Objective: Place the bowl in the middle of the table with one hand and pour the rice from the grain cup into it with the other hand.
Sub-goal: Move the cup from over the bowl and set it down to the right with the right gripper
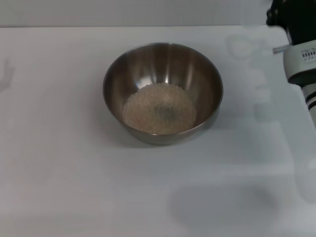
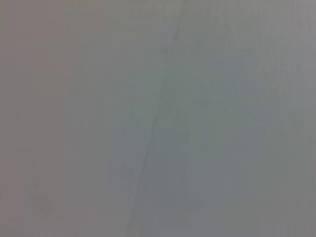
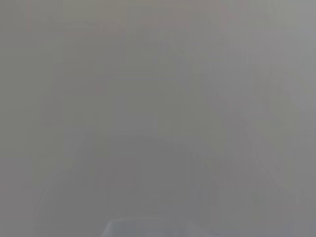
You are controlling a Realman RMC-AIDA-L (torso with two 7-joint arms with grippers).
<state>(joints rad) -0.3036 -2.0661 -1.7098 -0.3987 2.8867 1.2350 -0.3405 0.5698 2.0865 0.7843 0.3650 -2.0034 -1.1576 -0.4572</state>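
**Q:** What sits closest to your head camera?

**Me:** Bare table (image 1: 74, 197), plain and pale. Beyond it, about mid-table, stands the bowl (image 1: 163, 93), upright, with the rice (image 1: 159, 108) lying as a shallow mound on its base.

**Q:** Where are your arms?

**Me:** My right arm (image 1: 302, 64) shows only at the far right of the head view, raised, its white link and black bands visible. The right gripper itself is cut off by the picture's edge, so I cannot tell whether it is parted or closed, or whether it has hold of anything. My left arm and left gripper do not show at all. Both wrist views give only blank grey surface.

**Q:** And the grain cup?

**Me:** I cannot find it with any certainty. A faint pale outline low in the right wrist view might be an edge of it, but I would not swear to that.

**Q:** So how far along are you?

**Me:** Judging by the grains in the bowl and its central spot, both placing and pouring look done.

**Q:** What relation matters for any coming move?

**Me:** From my right arm, the bowl lies away toward my left side and lower down, well apart. Being round, it has no long axis to line up with. My right arm is the nearer one seen, and I judge it is already clear of the rim.
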